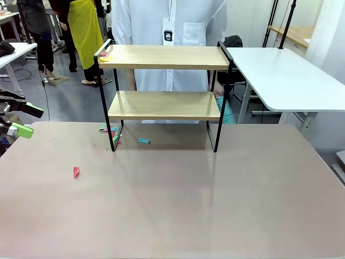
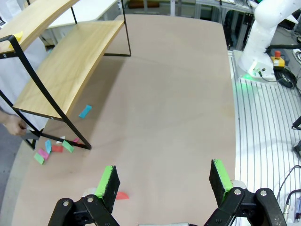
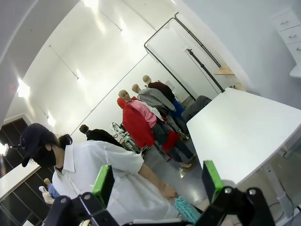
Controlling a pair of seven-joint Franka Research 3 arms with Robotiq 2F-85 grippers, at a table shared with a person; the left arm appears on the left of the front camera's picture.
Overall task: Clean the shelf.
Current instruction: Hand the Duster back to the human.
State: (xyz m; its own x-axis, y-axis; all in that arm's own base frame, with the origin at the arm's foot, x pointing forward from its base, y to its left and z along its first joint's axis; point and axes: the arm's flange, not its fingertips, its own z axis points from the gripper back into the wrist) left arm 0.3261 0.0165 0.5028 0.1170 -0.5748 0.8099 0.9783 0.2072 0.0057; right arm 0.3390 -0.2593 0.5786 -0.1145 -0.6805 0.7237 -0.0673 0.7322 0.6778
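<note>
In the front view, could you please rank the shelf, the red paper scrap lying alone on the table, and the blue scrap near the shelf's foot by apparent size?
1. The shelf, by far the largest.
2-3. The red paper scrap and the blue scrap look about alike; the red one lies nearer the camera, so I won't rank them.

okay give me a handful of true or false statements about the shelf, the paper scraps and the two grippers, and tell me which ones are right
1. The shelf has two wooden boards in a black frame. True.
2. A yellow scrap lies at the left end of the top board. True.
3. The left gripper is closed on a red scrap. False: its jaws stand open and hold nothing; the red scrap lies loose on the tabletop.
4. The lower board carries a pile of scraps. False: it looks bare; the coloured scraps lie on the tabletop by the shelf's left leg.
5. The right gripper is open. True.
</note>
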